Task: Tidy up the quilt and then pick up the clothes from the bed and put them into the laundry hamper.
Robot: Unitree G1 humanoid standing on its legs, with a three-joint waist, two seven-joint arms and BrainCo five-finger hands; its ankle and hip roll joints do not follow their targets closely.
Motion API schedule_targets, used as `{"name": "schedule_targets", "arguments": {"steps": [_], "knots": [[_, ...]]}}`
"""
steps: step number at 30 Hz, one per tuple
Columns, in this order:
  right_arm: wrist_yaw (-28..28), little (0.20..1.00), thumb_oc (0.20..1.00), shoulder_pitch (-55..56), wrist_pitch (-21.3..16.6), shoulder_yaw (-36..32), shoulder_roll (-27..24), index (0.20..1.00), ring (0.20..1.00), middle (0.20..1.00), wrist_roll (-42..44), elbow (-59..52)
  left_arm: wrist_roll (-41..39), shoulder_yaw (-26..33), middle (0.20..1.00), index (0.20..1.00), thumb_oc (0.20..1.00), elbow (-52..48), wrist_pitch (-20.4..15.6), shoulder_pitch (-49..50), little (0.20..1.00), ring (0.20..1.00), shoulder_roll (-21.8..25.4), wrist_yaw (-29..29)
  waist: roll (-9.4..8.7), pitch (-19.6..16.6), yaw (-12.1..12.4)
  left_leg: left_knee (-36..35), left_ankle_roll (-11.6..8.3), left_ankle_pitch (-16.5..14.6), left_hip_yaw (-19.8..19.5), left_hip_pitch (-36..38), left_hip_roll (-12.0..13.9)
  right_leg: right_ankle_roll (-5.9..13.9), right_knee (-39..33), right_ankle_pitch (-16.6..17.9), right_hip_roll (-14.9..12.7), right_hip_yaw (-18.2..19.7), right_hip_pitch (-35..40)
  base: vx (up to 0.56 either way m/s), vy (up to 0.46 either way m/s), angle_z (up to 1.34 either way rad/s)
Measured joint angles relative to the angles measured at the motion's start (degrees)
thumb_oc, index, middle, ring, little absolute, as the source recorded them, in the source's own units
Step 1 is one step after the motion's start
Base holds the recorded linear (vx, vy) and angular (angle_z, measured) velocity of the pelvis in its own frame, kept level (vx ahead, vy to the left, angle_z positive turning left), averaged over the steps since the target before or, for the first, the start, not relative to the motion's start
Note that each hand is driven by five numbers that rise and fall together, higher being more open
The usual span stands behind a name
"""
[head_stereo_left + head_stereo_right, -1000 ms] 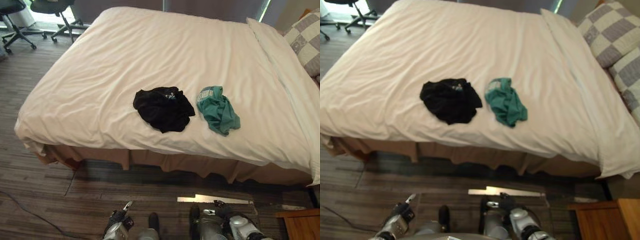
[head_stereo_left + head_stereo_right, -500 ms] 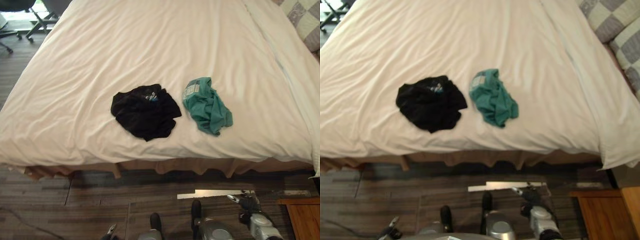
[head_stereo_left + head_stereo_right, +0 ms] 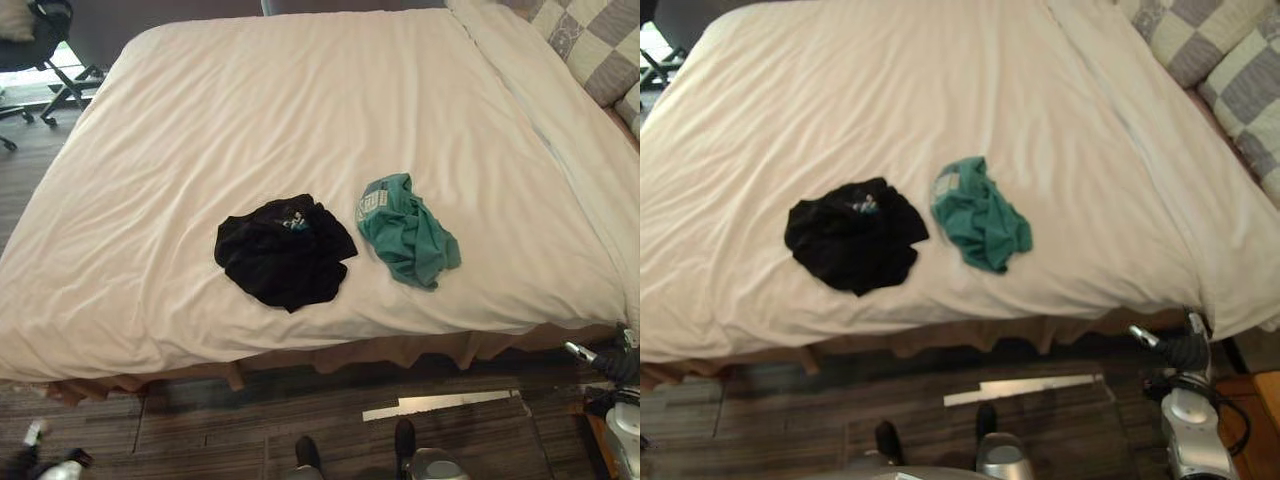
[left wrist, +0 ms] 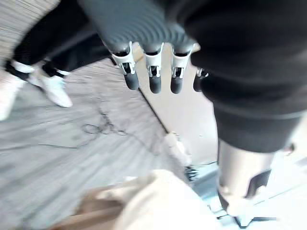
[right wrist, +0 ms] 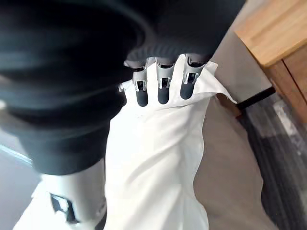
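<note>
- Right hand (image 3: pixel 1185 352) low beside the near right corner of the bed (image 3: pixel 330 352), fingers (image 5: pixel 160 93) loose and straight, grasping nothing; close past them in the right wrist view, the hanging corner of the quilt (image 5: pixel 158 158)
- Left hand (image 3: pixel 30 455) low at the near left corner, just off the bed's edge, fingers (image 4: pixel 154 82) relaxed and empty
- Quilt (image 3: pixel 300 110) spread nearly flat over the whole bed, shallow wrinkles running across it, near edge draped over the bed's side; judged mostly tidy already
- Black garment (image 3: pixel 285 250) and green garment (image 3: pixel 405 228) bunched near the front edge, roughly mid-bed, close beside each other without touching
- From the right hand: up and toward the left, green garment the nearer of the two; from the left hand: up and toward the right, black garment nearer, though farther off than green is from the right
- Neither pile with a clear long axis, both crumpled lumps; a top-down pinch likely to serve
- Nothing lying between hands and clothes except the bed edge, so each reach must rise over it
- Checked pillows (image 3: pixel 1200 50) at the far right, well apart from the clothes; office chair (image 3: pixel 35 45) at the far left corner; wooden furniture (image 3: pixel 1265 395) by the right hand, a possible snag for that arm
</note>
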Motion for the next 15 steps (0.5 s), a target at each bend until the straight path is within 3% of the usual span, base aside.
{"name": "schedule_targets", "arguments": {"steps": [5,6,7,8,9,10,11,15], "knots": [[0.2,1.000,1.000,-2.5,0.7,0.5,-0.7,1.000,1.000,1.000,-4.8,-7.5,6.9,-1.1,1.000,1.000,1.000,-8.3,-0.5,-1.5,1.000,1.000,3.3,1.5,0.33,-0.6,-0.4,-0.3,1.55,-1.3,0.1,0.1,-2.1,1.89,-0.2,0.4,-2.3,0.2,-0.1,0.05,0.056,0.04],[0.5,1.000,1.000,-1.4,2.1,2.5,-3.8,1.000,1.000,1.000,-5.5,-8.3,3.7,-6.9,1.000,1.000,1.000,-18.3,4.8,-6.3,1.000,1.000,4.3,-1.2,0.16,-0.9,0.9,0.1,1.86,-1.7,0.0,-0.5,-2.4,1.99,0.6,-0.2,-2.6,0.9,-0.9,-0.01,0.002,0.67],[3.0,1.000,1.000,-3.0,3.7,4.5,-6.8,1.000,1.000,1.000,-5.8,-9.0,6.7,-33.3,1.000,1.000,1.000,-36.0,6.8,-17.8,1.000,1.000,16.7,-8.3,0.00,-0.8,4.5,0.0,2.14,-0.1,-0.1,-3.1,-2.0,2.54,2.9,-0.7,-3.0,-1.6,-3.3,-0.01,0.003,0.60],[4.3,1.000,1.000,-7.1,3.7,5.6,-6.6,1.000,1.000,1.000,-6.4,-10.5,11.8,-36.1,1.000,1.000,1.000,-46.6,5.3,-18.2,1.000,1.000,19.7,-12.3,-0.46,-0.8,4.3,-0.2,1.69,0.3,0.5,-4.2,-2.0,2.58,3.6,-0.7,-3.2,-0.9,-5.0,-0.05,-0.026,-0.12],[5.1,1.000,1.000,-16.0,1.5,9.5,-7.7,1.000,1.000,1.000,-8.5,-12.5,22.4,-38.3,1.000,1.000,1.000,-60.2,-0.3,-19.3,1.000,1.000,18.7,-17.6,-0.51,-0.9,3.3,0.0,1.50,0.4,3.6,-4.1,-2.7,3.50,2.7,0.8,-3.4,1.6,-6.1,-0.07,-0.016,-0.73],[5.6,1.000,1.000,-20.4,0.7,11.5,-8.0,1.000,1.000,1.000,-9.8,-14.5,26.3,-41.3,1.000,1.000,1.000,-60.4,-1.6,-22.4,1.000,1.000,15.9,-19.1,-0.14,-1.1,2.1,0.0,2.10,0.8,3.7,-4.0,-3.4,3.38,1.2,2.2,-3.9,1.9,-5.3,-0.15,-0.012,-0.69],[6.5,1.000,1.000,-27.1,0.4,16.0,-8.5,1.000,1.000,1.000,-11.1,-15.7,29.9,-46.3,1.000,1.000,1.000,-54.1,-1.0,-28.2,1.000,1.000,12.2,-20.0,0.93,-1.6,0.1,-0.1,1.87,0.5,4.1,-4.1,-3.9,3.85,0.3,2.9,-4.5,1.9,-5.5,-0.11,-0.002,-0.21],[7.8,1.000,1.000,-35.1,0.4,21.2,-11.6,1.000,1.000,1.000,-13.2,-17.8,33.6,-49.8,1.000,1.000,1.000,-37.2,4.1,-38.3,1.000,1.000,12.2,-20.7,0.49,-1.2,-1.3,0.0,1.84,1.2,6.4,-8.1,-2.8,3.59,-0.1,4.5,-3.8,3.3,-10.9,-0.11,0.000,-0.33]]}}
